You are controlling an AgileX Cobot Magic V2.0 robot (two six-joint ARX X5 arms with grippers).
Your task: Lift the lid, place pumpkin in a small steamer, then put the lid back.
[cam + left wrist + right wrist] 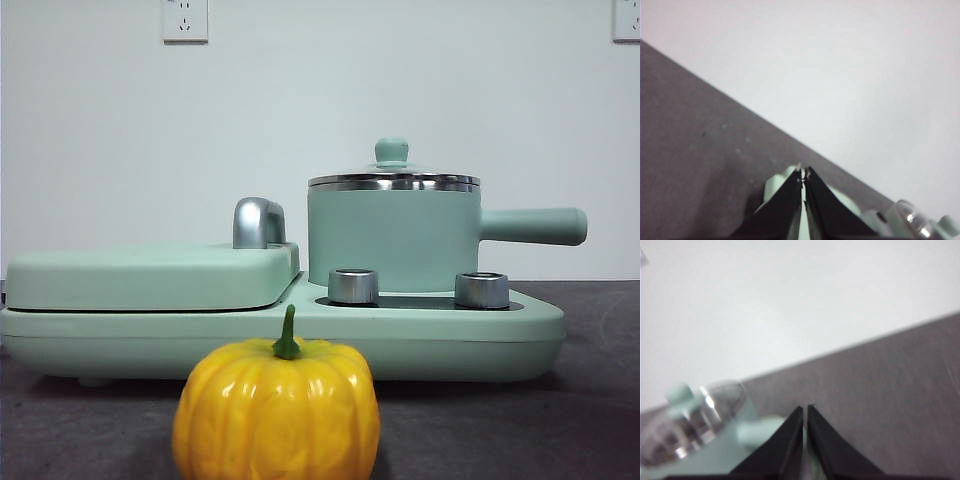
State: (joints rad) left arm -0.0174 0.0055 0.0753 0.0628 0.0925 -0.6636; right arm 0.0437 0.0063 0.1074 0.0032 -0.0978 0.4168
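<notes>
The yellow-orange pumpkin [277, 409] with a green stem stands on the dark table, near and low in the front view. Behind it the small steamer [393, 238], a mint-green pot with a long side handle [532, 226], sits on the cooker's right half. The lid [392, 173] with its mint-green knob rests on the pot. Neither arm appears in the front view. My left gripper [803, 173] is shut and holds nothing. My right gripper [805, 409] is also shut and empty; the lid [705, 410] and the pot's handle [760, 430] show blurred beyond it.
A mint-green cooker base [450, 325] carries two steel dials [353, 285] and, on its left half, a wide flat cover [150, 275] with a chrome handle [258, 222]. A white wall stands behind the table.
</notes>
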